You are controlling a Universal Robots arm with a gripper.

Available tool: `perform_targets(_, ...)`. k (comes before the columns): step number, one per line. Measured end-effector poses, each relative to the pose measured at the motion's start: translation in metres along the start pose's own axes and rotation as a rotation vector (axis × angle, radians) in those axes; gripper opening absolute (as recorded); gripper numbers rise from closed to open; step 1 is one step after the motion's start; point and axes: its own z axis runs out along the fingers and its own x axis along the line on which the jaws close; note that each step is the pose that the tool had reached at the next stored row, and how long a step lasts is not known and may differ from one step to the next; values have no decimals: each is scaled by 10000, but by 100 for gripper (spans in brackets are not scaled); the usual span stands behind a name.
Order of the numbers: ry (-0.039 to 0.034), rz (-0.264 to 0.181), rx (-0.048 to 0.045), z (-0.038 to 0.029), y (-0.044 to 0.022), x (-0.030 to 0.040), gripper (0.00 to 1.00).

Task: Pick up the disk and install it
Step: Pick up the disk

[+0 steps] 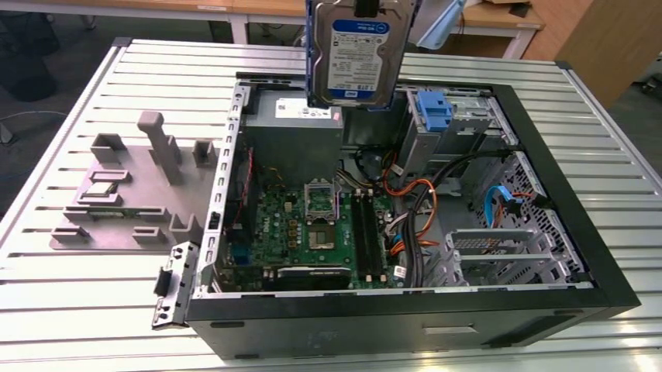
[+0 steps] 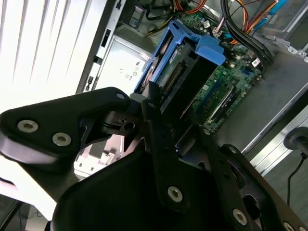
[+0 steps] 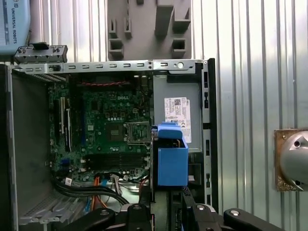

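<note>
The disk (image 1: 358, 53) hangs upright in the air over the far side of the open computer case (image 1: 579, 232), its white-and-blue label facing the exterior view and its blue carrier framing it. My gripper (image 1: 364, 9) is shut on its upper edge. In the second wrist view the black fingers (image 2: 153, 113) clamp the disk (image 2: 185, 62) from both sides. In the first wrist view the disk's blue carrier (image 3: 172, 163) sticks out beyond my gripper (image 3: 166, 204), above the case's grey power-supply box (image 3: 175, 113).
Inside the case lie the motherboard (image 1: 310, 225), orange and black cables (image 1: 419, 209), an upright blue bracket (image 1: 435, 108) and a metal drive cage (image 1: 497, 256). A grey fixture block (image 1: 124, 201) sits on the slatted table (image 1: 93, 294) at the exterior view's left.
</note>
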Motion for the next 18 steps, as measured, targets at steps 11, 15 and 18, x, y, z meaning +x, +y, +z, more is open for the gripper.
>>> perform_targets(11, 5, 0, 0, -4, -46, 200, 35)
perform_targets(15, 7, 0, 1, -6, -61, 280, 35)
perform_targets(18, 6, 0, 1, -7, -71, 338, 35)
